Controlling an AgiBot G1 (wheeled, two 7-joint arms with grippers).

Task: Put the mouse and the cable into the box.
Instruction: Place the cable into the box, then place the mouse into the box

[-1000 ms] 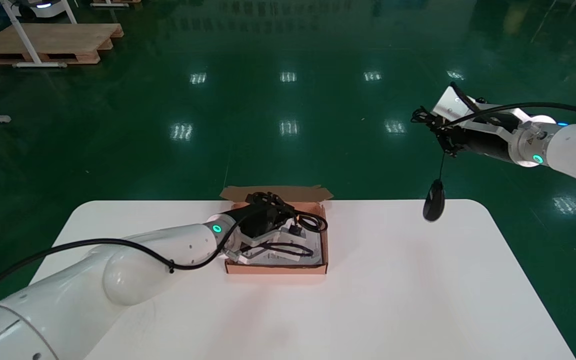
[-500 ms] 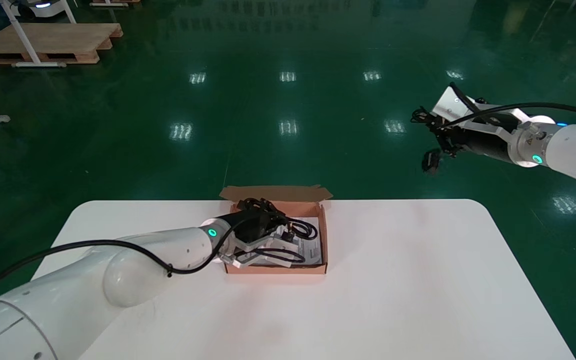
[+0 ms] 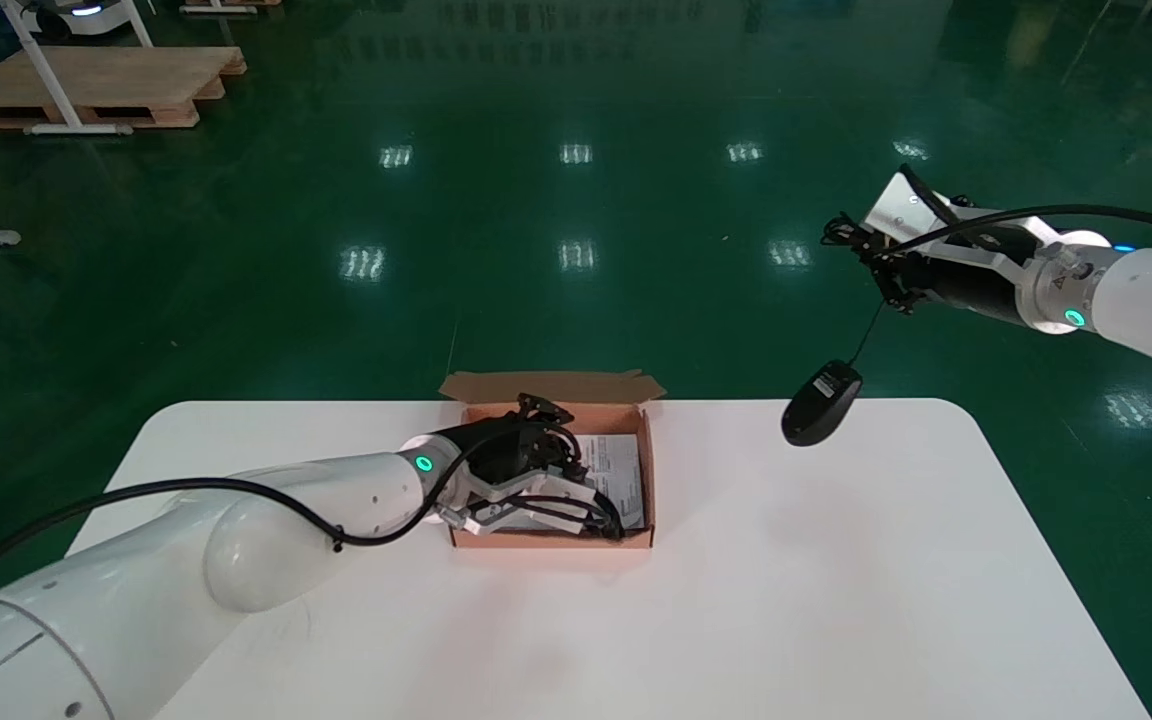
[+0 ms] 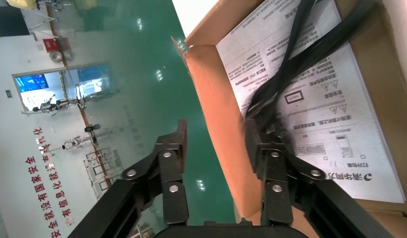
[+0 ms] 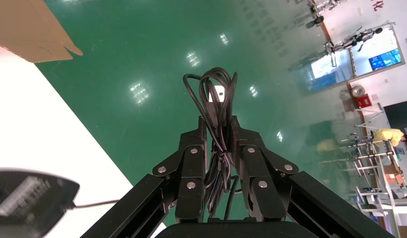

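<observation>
A small cardboard box (image 3: 551, 540) stands open at the table's far middle, with a printed leaflet (image 3: 621, 465) on its floor. A black cable (image 3: 591, 515) lies coiled inside it. My left gripper (image 3: 534, 445) is open at the box's far wall. In the left wrist view the gripper (image 4: 217, 131) straddles the box wall (image 4: 216, 99), one finger inside by the cable (image 4: 291, 64). My right gripper (image 3: 881, 270) hangs high beyond the table's far right, shut on the mouse's bundled cord (image 5: 216, 89). The black mouse (image 3: 822, 404) dangles below it on its cord.
The white table (image 3: 736, 600) has rounded far corners, and green floor lies beyond it. The box's rear flap (image 3: 551, 385) stands up past the table's far edge. A wooden pallet (image 3: 86, 85) rests on the floor far off to the left.
The mouse has swung on its cord, up towards the right gripper and then down and leftward. The left gripper drew back slightly in the box, and the cable now lies lower inside.
</observation>
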